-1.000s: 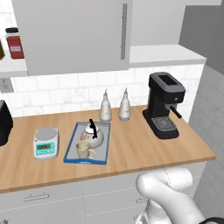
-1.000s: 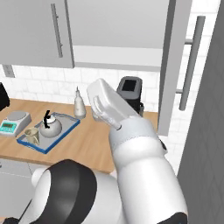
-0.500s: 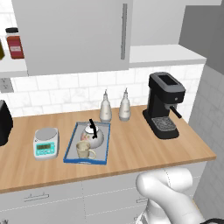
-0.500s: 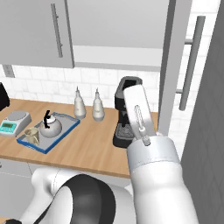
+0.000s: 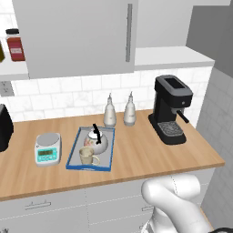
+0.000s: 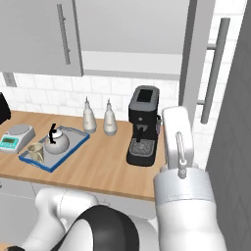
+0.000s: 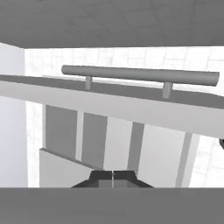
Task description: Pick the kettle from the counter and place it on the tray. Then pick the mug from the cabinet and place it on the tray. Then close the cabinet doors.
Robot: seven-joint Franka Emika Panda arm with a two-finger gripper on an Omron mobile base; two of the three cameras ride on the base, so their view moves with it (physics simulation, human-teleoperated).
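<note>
Already the kettle [image 5: 97, 141] and the mug [image 5: 87, 156] sat together inside the blue-rimmed tray [image 5: 72, 160] on the table [image 5: 136, 159], mug just in front of kettle, so by the look of it only the cabinet doors were left to deal with. One door [image 5: 82, 36] lay flat across the cabinet front in the left base view, its bar handle [image 5: 129, 32] upright. The other door [image 6: 196, 54] stood swung out edge-on at the right of the right base view, bar handle [image 6: 218, 68] vertical on its outer face, with the white arm reared up just in front of it. In the hand view the jaws [image 7: 113, 176] were clenched together on nothing, tips meeting at the bottom, and that door's handle [image 7: 140, 75] ran as a long bar straight across the frame above them, its long axis crosswise to the jaws. That was the relation that mattered: the open panel lay ahead and above the clenched tips, well apart from the tray, and a push on its face would likely swing it home.
</note>
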